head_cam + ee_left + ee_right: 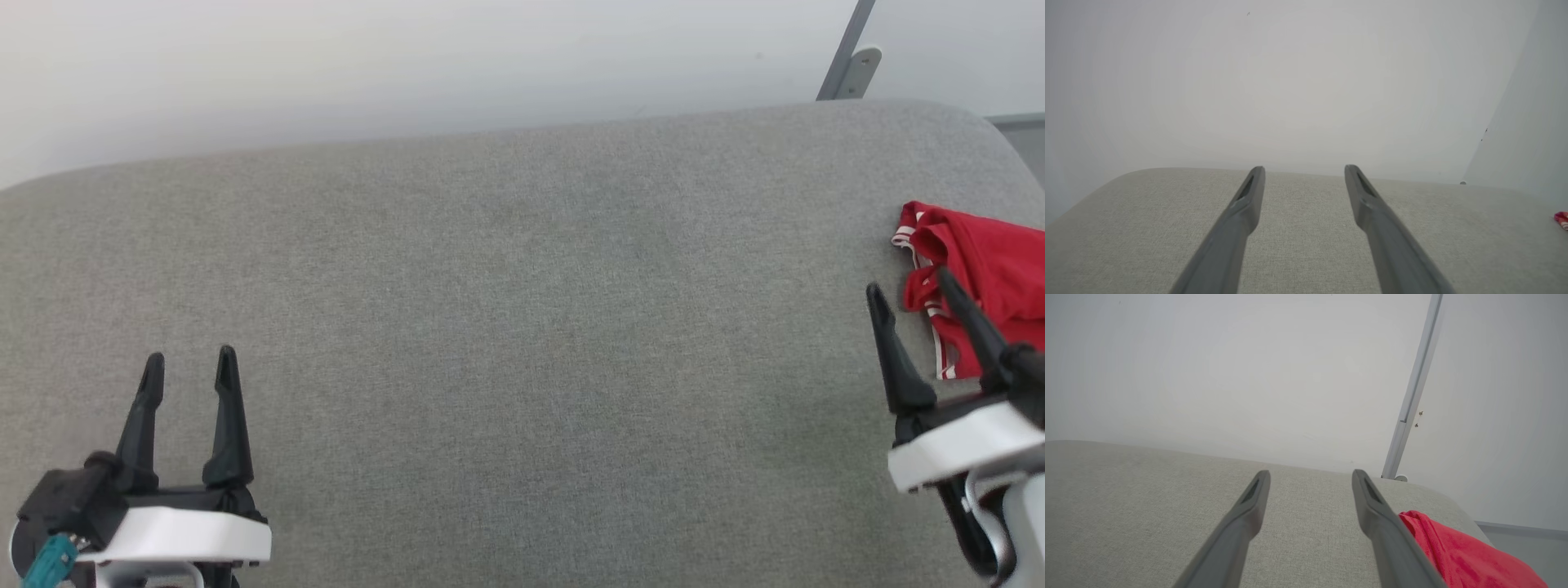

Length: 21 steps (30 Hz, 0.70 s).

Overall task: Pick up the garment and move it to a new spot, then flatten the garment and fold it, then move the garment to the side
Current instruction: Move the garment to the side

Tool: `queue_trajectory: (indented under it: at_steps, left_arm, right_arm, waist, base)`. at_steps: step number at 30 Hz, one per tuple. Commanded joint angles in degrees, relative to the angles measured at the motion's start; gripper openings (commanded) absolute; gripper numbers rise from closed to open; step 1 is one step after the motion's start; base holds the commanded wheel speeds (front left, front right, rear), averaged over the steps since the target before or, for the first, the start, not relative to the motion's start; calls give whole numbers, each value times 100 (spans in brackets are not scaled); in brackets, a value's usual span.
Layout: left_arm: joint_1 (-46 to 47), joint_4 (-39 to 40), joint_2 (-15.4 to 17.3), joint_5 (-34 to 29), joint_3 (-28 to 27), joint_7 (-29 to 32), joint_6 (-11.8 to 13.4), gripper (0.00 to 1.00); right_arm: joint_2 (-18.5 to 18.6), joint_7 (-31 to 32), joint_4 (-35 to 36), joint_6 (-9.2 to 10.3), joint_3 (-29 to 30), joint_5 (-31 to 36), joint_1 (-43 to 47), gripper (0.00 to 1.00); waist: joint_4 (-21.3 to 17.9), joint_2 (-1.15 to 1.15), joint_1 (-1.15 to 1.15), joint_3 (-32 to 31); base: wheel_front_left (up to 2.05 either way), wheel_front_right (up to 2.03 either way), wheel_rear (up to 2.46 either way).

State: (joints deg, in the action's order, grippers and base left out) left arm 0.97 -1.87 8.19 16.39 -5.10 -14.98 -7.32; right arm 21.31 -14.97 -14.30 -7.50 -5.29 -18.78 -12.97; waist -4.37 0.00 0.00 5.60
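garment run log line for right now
garment bunched, right edge of cushion | left end effector open, empty | right end effector open, empty

The bench (506, 327) lies open from its left edge across the middle. The bunched garment (992, 261) blocks the right edge; a wall (408, 65) closes the far edge.

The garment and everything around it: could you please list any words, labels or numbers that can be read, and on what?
None can be read. The garment lies bunched on the grey cushion, showing plain red fabric and striped trim, no lettering in sight.
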Motion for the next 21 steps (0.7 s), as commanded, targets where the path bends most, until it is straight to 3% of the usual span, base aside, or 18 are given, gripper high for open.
queue_trajectory:
  at_steps: [1,21]
  left_arm:
    - [-98,31,-22,-66,-29,-26,-18,100]
    - [-912,86,-321,-55,-471,-26,-19,100]
  right_arm:
    - [-63,-25,88,2,52,59,161,100]
    - [-615,-25,875,2,912,206,1339,100]
  waist:
    - [21,0,0,-49]
    - [265,0,0,-392]
  base:
    - [0,0,0]
    - [0,0,0]
